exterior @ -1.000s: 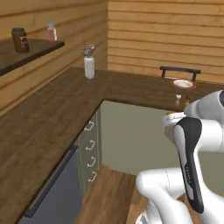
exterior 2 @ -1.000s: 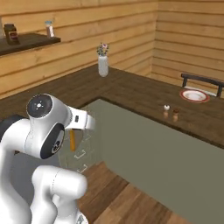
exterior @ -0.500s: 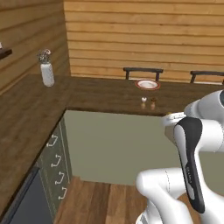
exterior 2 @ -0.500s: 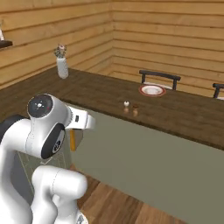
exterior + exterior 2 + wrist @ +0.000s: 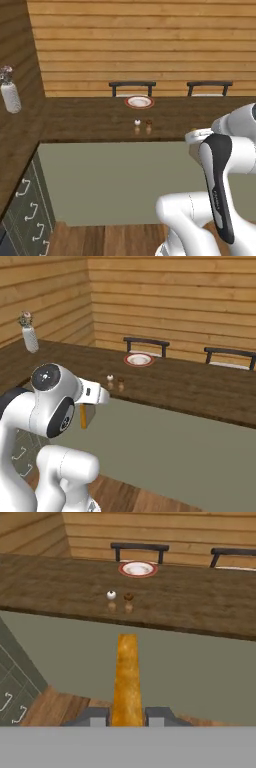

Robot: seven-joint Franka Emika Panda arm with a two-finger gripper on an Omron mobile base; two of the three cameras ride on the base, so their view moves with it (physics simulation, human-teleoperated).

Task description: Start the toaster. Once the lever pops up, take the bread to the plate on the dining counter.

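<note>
My gripper (image 5: pixel 127 716) is shut on the bread (image 5: pixel 127 677), a golden-crusted slice seen edge-on that reaches forward between the two fingertips (image 5: pixel 95 716). From the right base view the bread (image 5: pixel 83 416) hangs just under the hand. Ahead, the dining counter (image 5: pixel 200 612) runs across the view, and the plate (image 5: pixel 138 568) with its red-orange rim sits at the far edge. The plate (image 5: pixel 139 102) (image 5: pixel 139 360) is well beyond the gripper, across an open floor gap. The toaster is out of view.
Two small shakers (image 5: pixel 111 596) (image 5: pixel 128 598) stand on the counter between me and the plate. Two dark chairs (image 5: pixel 132 86) (image 5: pixel 209 86) stand behind the counter. A white vase (image 5: pixel 10 95) is on the left counter, with drawers (image 5: pixel 25 210) below.
The base has turned, so the whole scene slid left: plate and dining counter now lie straight ahead. The bread stays in the shut gripper.
</note>
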